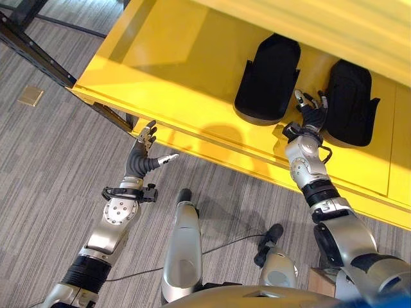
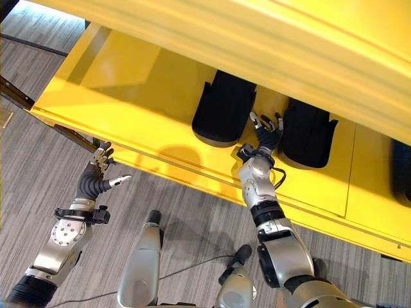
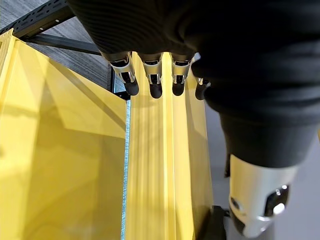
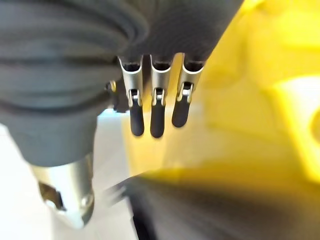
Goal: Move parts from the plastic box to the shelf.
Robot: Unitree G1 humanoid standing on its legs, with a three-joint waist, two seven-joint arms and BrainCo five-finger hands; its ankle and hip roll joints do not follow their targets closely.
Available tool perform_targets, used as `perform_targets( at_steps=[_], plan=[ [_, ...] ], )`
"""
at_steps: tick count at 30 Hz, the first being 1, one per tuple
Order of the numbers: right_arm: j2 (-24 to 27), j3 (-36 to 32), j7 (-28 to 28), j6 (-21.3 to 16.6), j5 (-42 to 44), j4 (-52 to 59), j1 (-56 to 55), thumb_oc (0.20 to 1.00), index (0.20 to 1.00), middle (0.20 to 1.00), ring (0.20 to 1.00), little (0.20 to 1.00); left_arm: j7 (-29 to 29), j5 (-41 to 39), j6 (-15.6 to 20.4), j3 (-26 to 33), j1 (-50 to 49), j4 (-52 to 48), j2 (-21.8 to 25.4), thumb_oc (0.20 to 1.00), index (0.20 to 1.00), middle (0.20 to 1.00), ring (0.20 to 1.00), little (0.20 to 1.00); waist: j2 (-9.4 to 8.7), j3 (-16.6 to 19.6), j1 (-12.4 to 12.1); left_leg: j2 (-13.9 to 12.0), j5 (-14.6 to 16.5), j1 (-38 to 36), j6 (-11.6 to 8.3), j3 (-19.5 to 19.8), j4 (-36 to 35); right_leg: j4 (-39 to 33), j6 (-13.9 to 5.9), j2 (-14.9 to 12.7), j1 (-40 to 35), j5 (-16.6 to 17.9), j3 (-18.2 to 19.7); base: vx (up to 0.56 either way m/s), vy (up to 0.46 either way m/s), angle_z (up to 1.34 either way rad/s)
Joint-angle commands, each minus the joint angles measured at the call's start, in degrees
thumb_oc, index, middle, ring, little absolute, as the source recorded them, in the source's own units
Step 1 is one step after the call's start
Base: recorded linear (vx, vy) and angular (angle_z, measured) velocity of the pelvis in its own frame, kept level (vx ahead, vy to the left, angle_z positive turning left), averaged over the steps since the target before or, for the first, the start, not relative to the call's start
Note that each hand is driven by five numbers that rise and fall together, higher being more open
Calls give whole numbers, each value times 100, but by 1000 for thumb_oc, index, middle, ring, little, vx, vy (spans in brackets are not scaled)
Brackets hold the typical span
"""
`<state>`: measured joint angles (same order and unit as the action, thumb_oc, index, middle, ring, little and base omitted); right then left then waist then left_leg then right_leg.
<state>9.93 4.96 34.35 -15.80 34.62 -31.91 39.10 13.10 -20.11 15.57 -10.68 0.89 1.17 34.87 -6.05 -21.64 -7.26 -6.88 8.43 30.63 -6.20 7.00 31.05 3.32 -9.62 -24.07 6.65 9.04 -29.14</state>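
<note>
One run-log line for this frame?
right hand: open, between two black parts on yellow shelf | left hand: open, empty, at shelf's front edge

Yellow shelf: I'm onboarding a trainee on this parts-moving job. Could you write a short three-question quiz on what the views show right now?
1. True or false: the right hand is over the shelf, between two black parts.
2. The left hand is: A) shut on a part; B) open, by the shelf's front edge, holding nothing; C) resting on a part.
3. Fill in: the part on the left and the part on the right lie ____ the shelf.

Key: 1 true; 2 B; 3 on.
</note>
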Motion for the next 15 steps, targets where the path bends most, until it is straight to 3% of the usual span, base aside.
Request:
perform_targets(
  at_steps=[1,4,5,6,9,10,11,12,15],
  plan=[
    [367,-245,13,-522,-158,528,-113,1000,1000,1000,1000,1000,94,117,332,248,-19,-345,-56,1000,1000,1000,1000,1000,134,-171,-155,-147,-460,-942,385,-696,-1478,524,-379,-58,-401,460,127,0,0,0],
    [298,-293,-10,-601,-150,874,-281,1000,1000,1000,1000,1000,85,136,313,290,-32,-368,-69,1000,1000,1000,1000,1000,135,-163,-141,-151,-461,-931,388,-697,-1471,532,-380,-61,-393,462,129,24,-13,0],
    [290,-289,-9,-596,-152,878,-287,1000,1000,1000,1000,1000,86,136,311,294,-37,-364,-67,1000,1000,1000,1000,1000,151,-135,-140,-193,-336,-988,345,-645,-1483,551,-448,-6,-428,383,205,0,0,0],
    [300,-307,5,-598,-198,963,-317,1000,1000,1000,1000,1000,89,140,309,308,-42,-375,-79,1000,1000,1000,1000,1000,137,-158,-138,-150,-461,-929,388,-695,-1473,532,-380,-60,-393,459,138,0,0,0],
    [276,-337,22,-647,-275,1292,-419,1000,1000,1000,1000,1000,109,199,298,350,-50,-361,-93,1000,1000,1000,1000,1000,129,-143,-116,-145,-462,-929,389,-701,-1489,516,-390,-67,-395,481,135,0,-4,1],
    [241,-350,13,-687,-300,1504,-495,1000,1000,1000,1000,1000,98,197,285,364,-61,-378,-114,1000,1000,1000,1000,1000,143,-112,-104,-191,-336,-994,350,-660,-1516,524,-457,-11,-429,403,211,0,0,0],
    [246,-352,16,-687,-302,1510,-500,1000,1000,1000,1000,1000,97,197,286,360,-62,-383,-116,1000,1000,1000,1000,1000,133,-140,-111,-160,-449,-942,388,-713,-1494,510,-390,-57,-397,476,140,70,-33,0],
    [235,-347,-8,-696,-328,1627,-545,1000,1000,1000,1000,1000,93,197,287,365,-66,-380,-120,1000,1000,1000,1000,1000,141,-110,-94,-191,-331,-991,353,-663,-1505,530,-458,-12,-425,408,205,-69,15,-2],
    [230,-385,-6,-774,-429,2014,-652,1000,1000,1000,1000,1000,86,196,302,408,-61,-406,-132,1000,1000,1000,1000,1000,103,-126,-79,-154,-447,-941,402,-717,-1491,506,-398,-65,-394,486,137,-22,4,0]
  ],
)
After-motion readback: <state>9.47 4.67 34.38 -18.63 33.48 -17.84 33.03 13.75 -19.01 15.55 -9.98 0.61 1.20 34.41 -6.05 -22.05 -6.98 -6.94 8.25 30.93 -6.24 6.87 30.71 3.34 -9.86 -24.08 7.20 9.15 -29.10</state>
